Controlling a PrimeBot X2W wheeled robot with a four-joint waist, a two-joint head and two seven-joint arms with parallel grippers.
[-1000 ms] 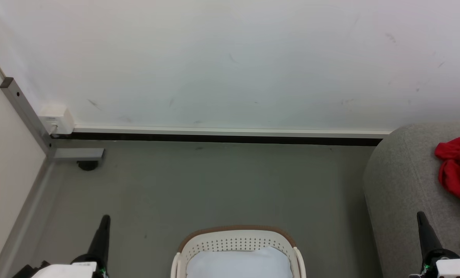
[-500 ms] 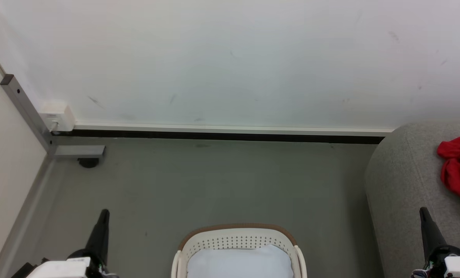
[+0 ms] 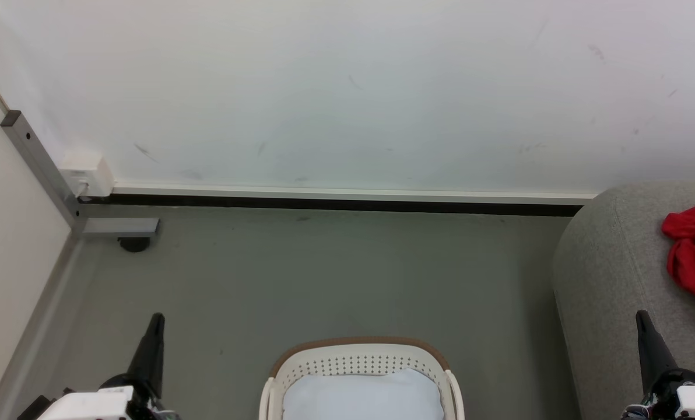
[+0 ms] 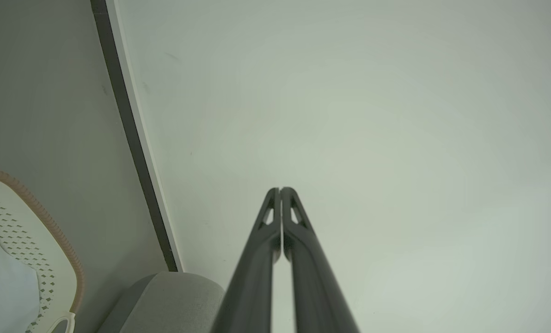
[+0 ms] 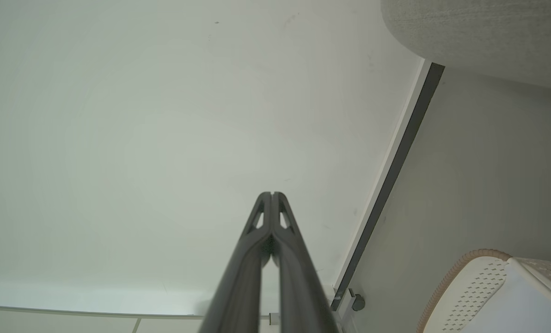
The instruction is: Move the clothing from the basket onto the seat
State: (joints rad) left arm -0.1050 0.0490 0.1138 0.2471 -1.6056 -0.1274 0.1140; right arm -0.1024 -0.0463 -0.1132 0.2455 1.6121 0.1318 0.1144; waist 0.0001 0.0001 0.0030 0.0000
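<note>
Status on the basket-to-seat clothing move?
Done: red clothing lies on the seat. In hand: nothing; left gripper and right gripper are shut and empty. Left: probably nothing; the visible part of the basket holds a pale pad, no red; its near end is out of frame.

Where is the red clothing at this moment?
In the head view the red clothing lies on the grey seat at the right edge, well away from the basket.

Red clothing (image 3: 694, 251) lies crumpled on the grey seat (image 3: 610, 274); the cream basket (image 3: 359, 361) holds a pale pad (image 3: 362, 396).
</note>
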